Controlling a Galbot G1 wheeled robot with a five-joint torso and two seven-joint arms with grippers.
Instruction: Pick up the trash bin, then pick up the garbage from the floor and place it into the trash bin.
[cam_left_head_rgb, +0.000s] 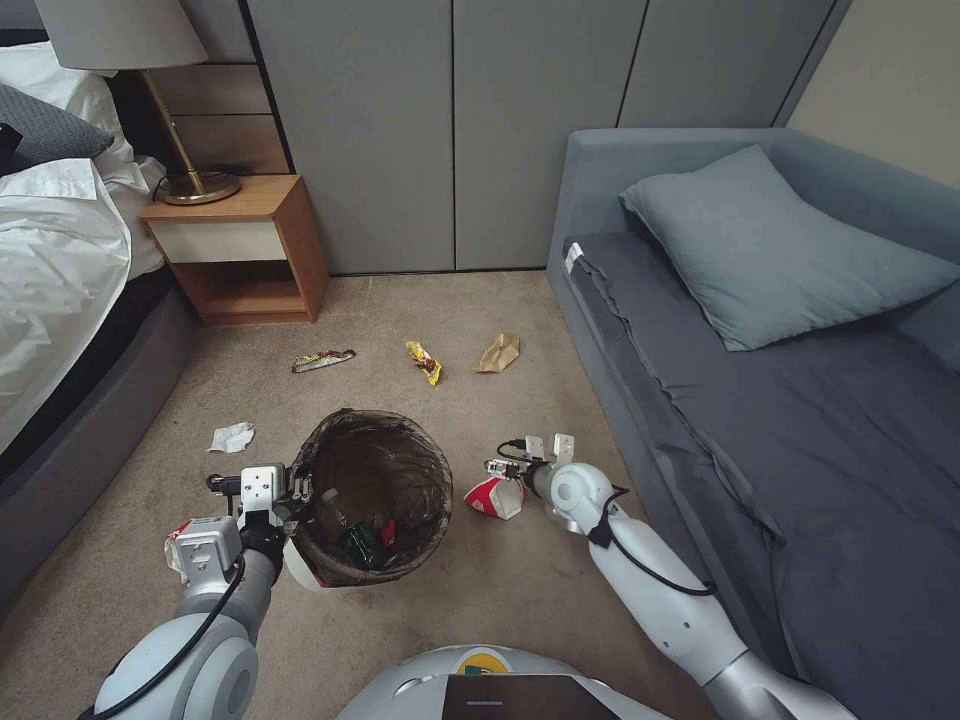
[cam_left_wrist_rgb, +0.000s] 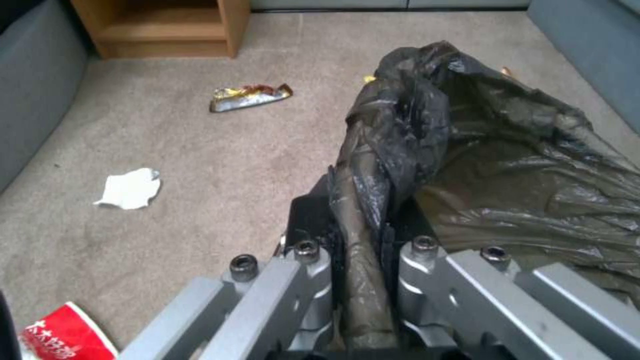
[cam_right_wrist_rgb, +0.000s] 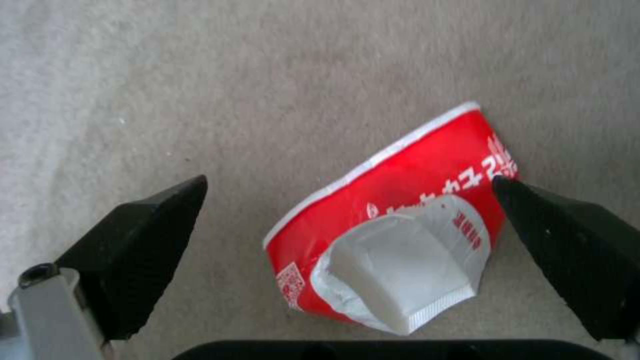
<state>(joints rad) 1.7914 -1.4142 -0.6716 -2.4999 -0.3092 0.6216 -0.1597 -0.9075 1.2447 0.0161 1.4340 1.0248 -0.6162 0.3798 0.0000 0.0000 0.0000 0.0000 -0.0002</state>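
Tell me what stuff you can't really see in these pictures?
- The trash bin's white side: head view, mostly covered by its dark liner bag and the left claw clamped on the rim.
- The trash inside the bin: head view, dark and jumbled.
- A second red cup: left wrist view, cut off by the edge.
- The crushed red cup's writing: right wrist view, blurred, between the open right claw's fingers.

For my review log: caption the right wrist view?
Open right gripper poised over a crushed red-white paper cup on carpet.

Dark brown-black liner (cam_left_head_rgb: 375, 470) in a white bin (cam_left_head_rgb: 297, 572); red-and-white crushed cup (cam_right_wrist_rgb: 400, 225); yellow wrapper (cam_left_head_rgb: 424, 361); brown paper bag (cam_left_head_rgb: 498, 353); white tissue (cam_left_head_rgb: 231, 437); beige carpet (cam_left_head_rgb: 560, 600).
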